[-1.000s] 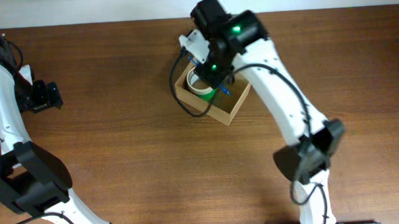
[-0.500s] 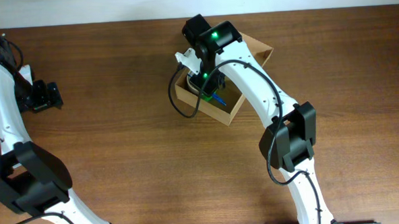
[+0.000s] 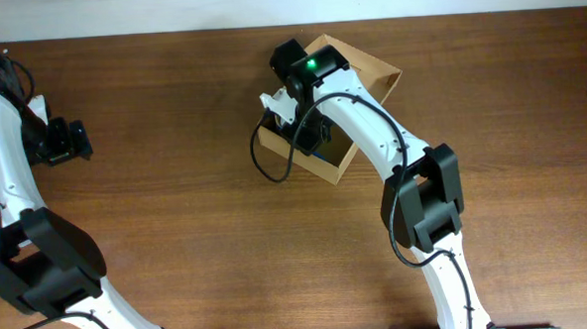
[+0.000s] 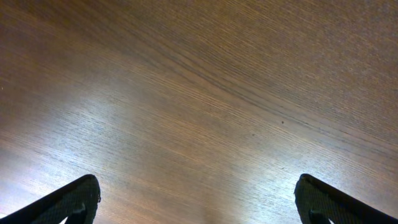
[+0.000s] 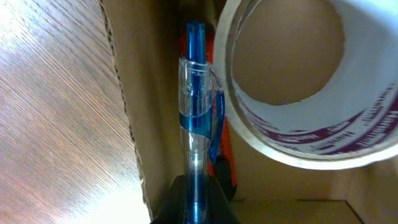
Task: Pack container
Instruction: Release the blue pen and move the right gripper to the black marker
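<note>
Container [image 3: 338,165] holds pen [image 5: 197,118], tape roll [image 5: 292,146].

counter [image 4: 199,93]: brown wood grain, smooth, semi-gloss with glare | container [image 5: 152,81]: tan cardboard, matt, rough corrugated cut edge | pen [image 5: 196,118]: clear and blue plastic, glossy | tape roll [image 5: 298,142]: white paper-like core, smooth, purple print | left hand [image 4: 199,208] fingers [image 4: 68,200]: black, matt, finely textured

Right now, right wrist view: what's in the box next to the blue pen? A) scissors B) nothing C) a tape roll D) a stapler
C: the right wrist view shows a tape roll with a white inner face and purple print, inside the container, just beside the blue pen.
</note>
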Available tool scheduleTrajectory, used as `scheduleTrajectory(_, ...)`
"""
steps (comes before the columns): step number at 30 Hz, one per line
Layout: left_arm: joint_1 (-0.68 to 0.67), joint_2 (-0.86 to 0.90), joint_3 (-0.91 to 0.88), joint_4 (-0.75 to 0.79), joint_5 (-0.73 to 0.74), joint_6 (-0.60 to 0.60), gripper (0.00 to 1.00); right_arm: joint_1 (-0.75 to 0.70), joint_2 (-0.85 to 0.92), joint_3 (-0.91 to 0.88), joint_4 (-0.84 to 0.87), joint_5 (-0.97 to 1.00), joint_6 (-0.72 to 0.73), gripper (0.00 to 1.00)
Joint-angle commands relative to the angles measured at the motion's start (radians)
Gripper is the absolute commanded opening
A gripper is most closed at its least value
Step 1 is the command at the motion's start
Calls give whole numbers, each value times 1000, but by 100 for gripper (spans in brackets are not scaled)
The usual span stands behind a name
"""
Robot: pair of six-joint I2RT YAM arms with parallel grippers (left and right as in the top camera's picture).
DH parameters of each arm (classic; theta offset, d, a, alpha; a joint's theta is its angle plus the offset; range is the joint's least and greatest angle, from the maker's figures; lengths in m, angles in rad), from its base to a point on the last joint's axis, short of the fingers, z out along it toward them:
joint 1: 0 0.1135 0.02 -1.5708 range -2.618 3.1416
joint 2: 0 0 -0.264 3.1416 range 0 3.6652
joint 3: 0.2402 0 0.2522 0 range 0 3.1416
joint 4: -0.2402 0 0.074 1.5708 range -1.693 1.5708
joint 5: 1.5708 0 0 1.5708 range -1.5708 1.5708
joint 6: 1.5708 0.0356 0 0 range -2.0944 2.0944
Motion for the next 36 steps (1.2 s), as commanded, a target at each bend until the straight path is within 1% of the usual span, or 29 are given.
scheduleTrajectory(1, 2, 9, -8, 0, 8, 15, 100, 2, 4, -26, 13, -22, -4, 4)
scheduleTrajectory(12, 2, 9, -8, 0, 8, 15, 100, 2, 4, -64, 30, -21, -3, 4)
scheduleTrajectory(14, 2, 9, -8, 0, 8, 15, 100, 2, 4, -64, 32, -21, -3, 11)
scheduleTrajectory(15, 2, 9, -8, 0, 8, 15, 100, 2, 4, -64, 31, -21, -3, 16)
scheduleTrajectory(18, 2, 9, -8, 0, 8, 15, 100, 2, 3, -62, 31, -16, -4, 36)
scheduleTrajectory(19, 2, 9, -8, 0, 8, 15, 100, 2, -1, -52, 29, -13, -3, 50)
scheduleTrajectory(20, 2, 9, -8, 0, 8, 15, 100, 1, -3, -40, 26, -13, -3, 53)
scheduleTrajectory(24, 2, 9, -8, 0, 8, 15, 100, 0, -33, 56, -15, -5, -3, 54)
scheduleTrajectory(29, 2, 9, -8, 0, 8, 15, 100, 0, -111, 207, -102, 185, 51, 53)
scheduleTrajectory(31, 2, 9, -8, 0, 8, 15, 100, -20, -229, 216, -114, 281, 59, 53)
scheduleTrajectory(33, 2, 9, -8, 0, 8, 15, 100, -47, -302, 216, -119, 316, 69, 53)
scheduleTrajectory(36, 2, 9, -8, 0, 8, 15, 100, -132, -444, 200, -125, 332, 69, 53)
